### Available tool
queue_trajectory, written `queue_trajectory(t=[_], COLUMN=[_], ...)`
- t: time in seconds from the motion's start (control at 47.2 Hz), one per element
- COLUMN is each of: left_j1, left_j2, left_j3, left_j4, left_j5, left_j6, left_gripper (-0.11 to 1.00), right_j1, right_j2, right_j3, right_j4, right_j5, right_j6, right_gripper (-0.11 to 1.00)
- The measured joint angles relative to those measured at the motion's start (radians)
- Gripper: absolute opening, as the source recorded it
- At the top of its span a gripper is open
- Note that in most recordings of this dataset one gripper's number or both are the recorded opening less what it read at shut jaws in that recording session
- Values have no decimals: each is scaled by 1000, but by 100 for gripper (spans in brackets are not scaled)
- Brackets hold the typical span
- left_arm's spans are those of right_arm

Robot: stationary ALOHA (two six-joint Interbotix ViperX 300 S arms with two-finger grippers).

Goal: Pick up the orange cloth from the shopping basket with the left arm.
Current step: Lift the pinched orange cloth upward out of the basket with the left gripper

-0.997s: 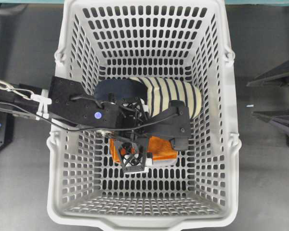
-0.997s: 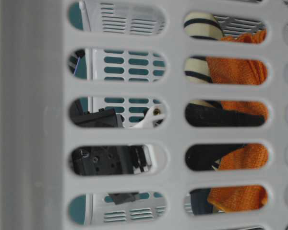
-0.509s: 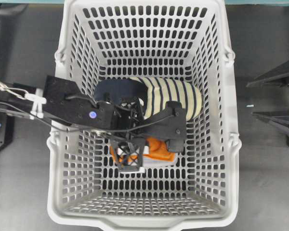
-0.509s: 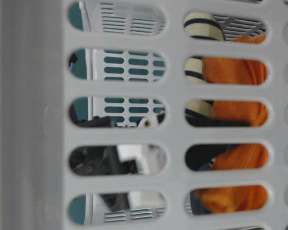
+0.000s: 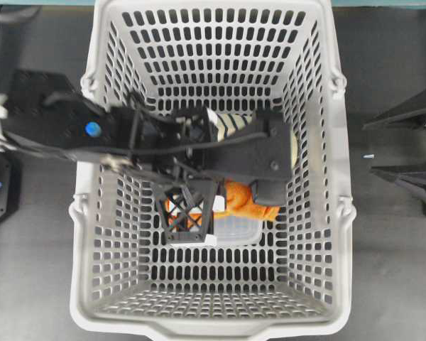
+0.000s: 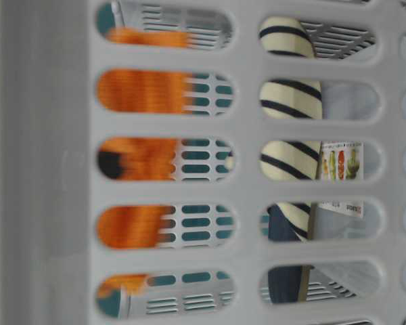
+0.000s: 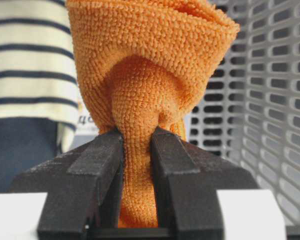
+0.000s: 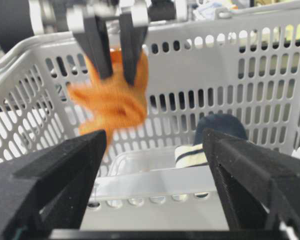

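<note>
The orange cloth [image 5: 243, 199] hangs pinched between the jaws of my left gripper [image 5: 226, 206], above the floor of the light grey shopping basket [image 5: 344, 207]. In the left wrist view the black jaws of that gripper [image 7: 136, 137] squeeze a narrow fold of the cloth [image 7: 145, 65]. In the right wrist view the cloth [image 8: 110, 100] dangles from the left gripper [image 8: 115, 55], clear of the basket floor. It shows blurred in the table-level view [image 6: 139, 91]. My right gripper [image 5: 373, 147] is open and empty outside the basket's right wall, and its jaws stand wide apart in its own view [image 8: 152, 145].
A cream and navy striped cloth [image 5: 231, 122] lies in the basket under the left arm and also shows in the table-level view [image 6: 291, 108]. A clear plastic container [image 5: 234, 231] sits on the basket floor below the cloth. A labelled packet [image 6: 342, 162] lies beside the striped cloth.
My left gripper has risen with the orange cloth shut in it, lifting it off the clear container. The arm has swung toward the basket's far side. The right arm has not moved.
</note>
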Motion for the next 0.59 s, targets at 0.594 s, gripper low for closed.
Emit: queue_trajectory(t=[0.594], left_j1=[0], left_j2=[46], left_j3=[-278], left_j4=[0], left_j5=[290], left_j6=[3], left_gripper=[14], right_j1=[0], right_j2=[0], right_j3=[2], right_j4=[0], right_j5=[0], right_j6=[0], right_gripper=[74])
